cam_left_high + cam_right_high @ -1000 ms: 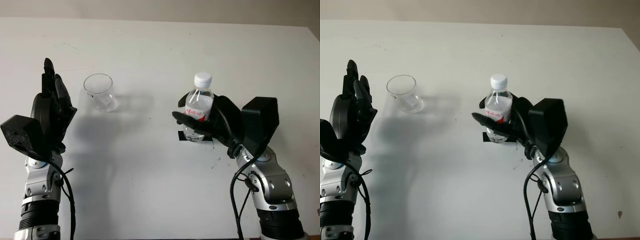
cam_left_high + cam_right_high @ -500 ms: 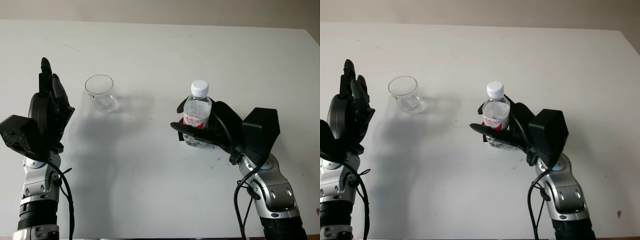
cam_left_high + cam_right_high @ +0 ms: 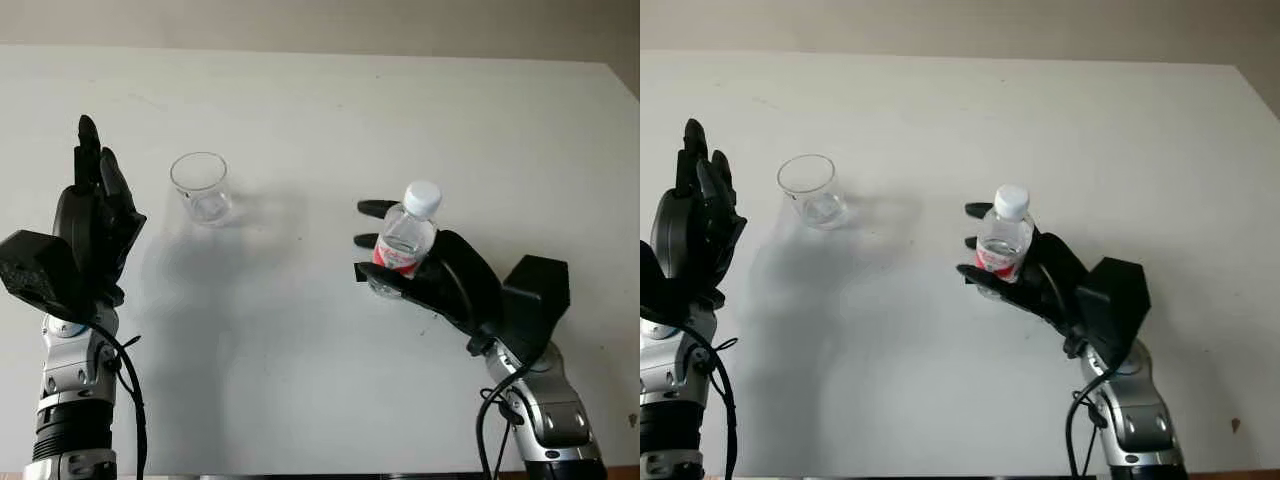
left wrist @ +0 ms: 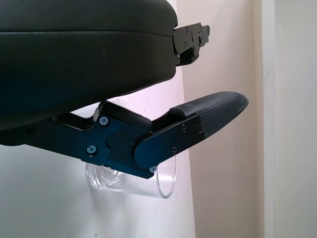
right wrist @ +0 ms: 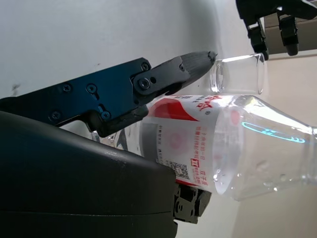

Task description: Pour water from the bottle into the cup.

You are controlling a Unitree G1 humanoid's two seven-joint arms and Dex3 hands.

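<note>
We grip the water bottle in the right hand, fingers standing out past its labelled body, toward the tabletop's right half. The bottle leans with its white cap on, tilted away from the cup; we are opening the grip on it. The left hand is open, raised beside the empty clear cup near the left edge. Half a second ago the bottle stood upright; it now tilts.
</note>
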